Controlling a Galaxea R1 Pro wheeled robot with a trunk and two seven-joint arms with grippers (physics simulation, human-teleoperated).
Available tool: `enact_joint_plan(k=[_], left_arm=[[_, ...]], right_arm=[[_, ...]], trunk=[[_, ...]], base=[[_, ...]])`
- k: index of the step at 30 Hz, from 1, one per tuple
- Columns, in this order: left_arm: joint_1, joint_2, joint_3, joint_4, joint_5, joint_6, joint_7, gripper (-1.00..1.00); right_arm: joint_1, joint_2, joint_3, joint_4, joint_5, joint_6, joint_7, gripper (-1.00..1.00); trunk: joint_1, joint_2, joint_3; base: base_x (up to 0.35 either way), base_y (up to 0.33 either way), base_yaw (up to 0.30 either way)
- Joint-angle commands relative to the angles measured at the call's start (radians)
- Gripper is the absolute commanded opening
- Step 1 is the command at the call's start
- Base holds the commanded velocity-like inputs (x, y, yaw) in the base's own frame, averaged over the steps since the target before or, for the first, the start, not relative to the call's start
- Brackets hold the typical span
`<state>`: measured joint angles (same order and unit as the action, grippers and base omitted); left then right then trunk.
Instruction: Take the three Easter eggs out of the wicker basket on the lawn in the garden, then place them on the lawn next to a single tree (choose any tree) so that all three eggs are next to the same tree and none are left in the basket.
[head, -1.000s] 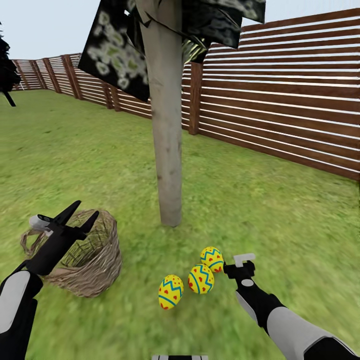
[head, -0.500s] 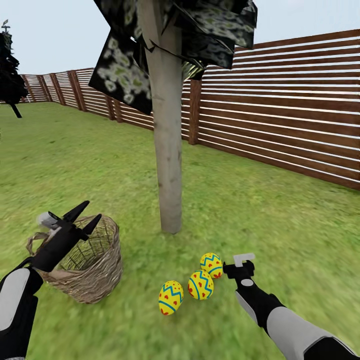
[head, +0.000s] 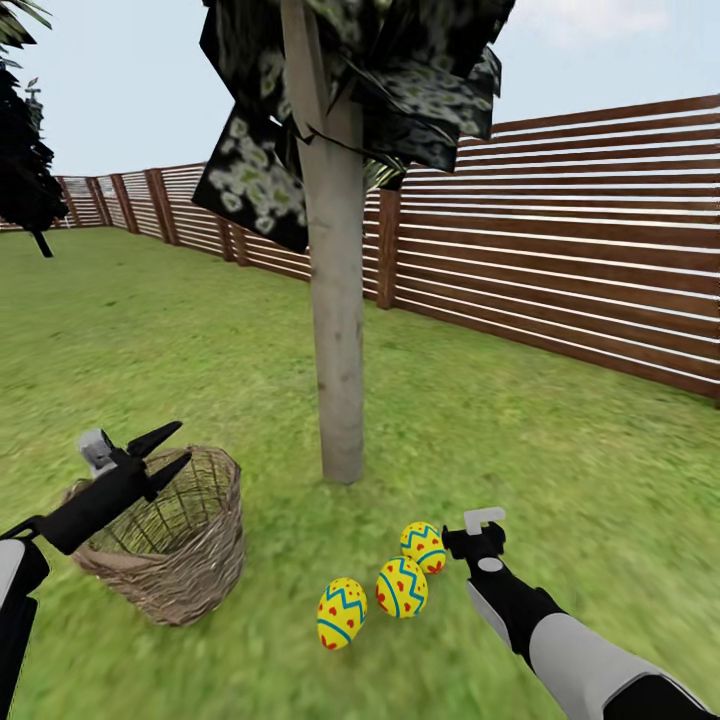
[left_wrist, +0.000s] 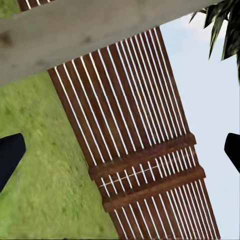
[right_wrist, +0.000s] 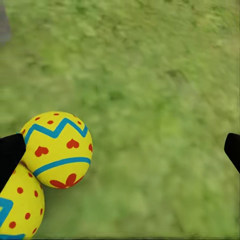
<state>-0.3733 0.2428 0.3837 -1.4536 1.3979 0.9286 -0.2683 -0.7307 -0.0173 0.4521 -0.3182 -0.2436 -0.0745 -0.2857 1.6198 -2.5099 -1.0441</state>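
Head view: three Easter eggs (head: 400, 586) are seen lying on the lawn (head: 560, 450) in a close row, just in front of the base of the tree (head: 338, 330). One wicker basket (head: 170, 545) is seen standing upright on the grass to the left of the eggs; nothing but bare weave is made out in the visible part of its interior. The left gripper (head: 165, 455) is held over the basket rim with its fingers parted and nothing between them. The right gripper (head: 478, 525) is held just beside the rearmost egg; its opening cannot be judged here.

Right wrist view: two of the eggs are shown, touching; the dark fingertips (right_wrist: 11, 155) are seen far apart, holding nothing.

Left wrist view: the trunk and the slatted fence (left_wrist: 145, 150) are shown, with fingertips wide apart at either edge.
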Motion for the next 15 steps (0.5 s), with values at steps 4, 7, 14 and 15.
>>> enact_joint_plan(k=[4,7,14,15], left_arm=[[0.03,0.005,0.003,0.0,-0.01,0.049,0.048,1.0],[0.064,0.037,0.015,-0.001,-0.018,0.069,0.099,1.0],[0.154,0.142,0.023,-0.004,-0.019,0.076,0.123,1.0],[0.163,0.15,0.022,-0.004,-0.019,0.076,0.123,1.0]], right_arm=[[0.0,0.0,0.008,0.004,-0.011,0.056,-0.004,1.0],[0.0,0.0,0.008,0.005,-0.011,0.123,-0.005,1.0],[-0.001,0.0,0.007,0.0,-0.011,0.158,-0.007,1.0],[0.0,0.0,0.007,-0.001,-0.011,0.158,-0.007,1.0]], trunk=[[-0.002,0.001,0.015],[-0.003,0.001,0.026],[-0.006,0.003,0.048],[-0.007,0.003,0.051]], base=[[0.0,0.0,0.0],[0.0,0.0,0.0],[0.0,0.0,0.079],[0.0,0.0,0.129]])
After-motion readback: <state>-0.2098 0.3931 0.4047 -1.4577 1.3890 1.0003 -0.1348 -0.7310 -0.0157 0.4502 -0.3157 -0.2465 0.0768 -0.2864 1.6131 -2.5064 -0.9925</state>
